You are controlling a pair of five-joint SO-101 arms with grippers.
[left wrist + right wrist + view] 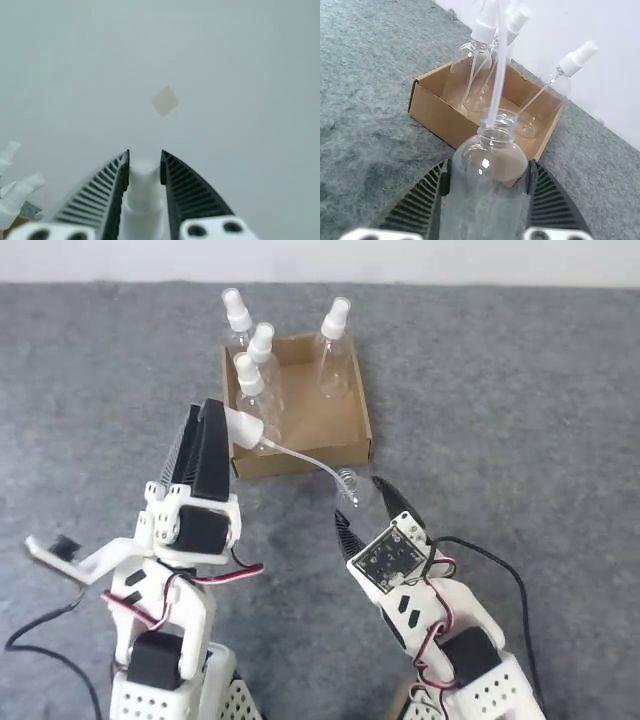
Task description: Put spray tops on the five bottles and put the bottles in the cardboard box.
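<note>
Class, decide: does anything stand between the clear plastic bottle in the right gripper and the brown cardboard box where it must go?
Only the near wall of the brown cardboard box lies before the clear plastic bottle. The white spray top's tube reaches its neck.

You work over a mottled grey counter (520, 390) with a plain brown cardboard box (355, 452). Its bottles (335, 365) are clear, their spray tops (262, 338) white. Your left pincer (144, 156) is black and ribbed, its spray top (143, 192) white. Your right pincer (488, 170) is black and ribbed too, its bottle (487, 210) clear. Your arms (165, 695) are white, with black motors (200, 530) and red wires (215, 577).
</note>
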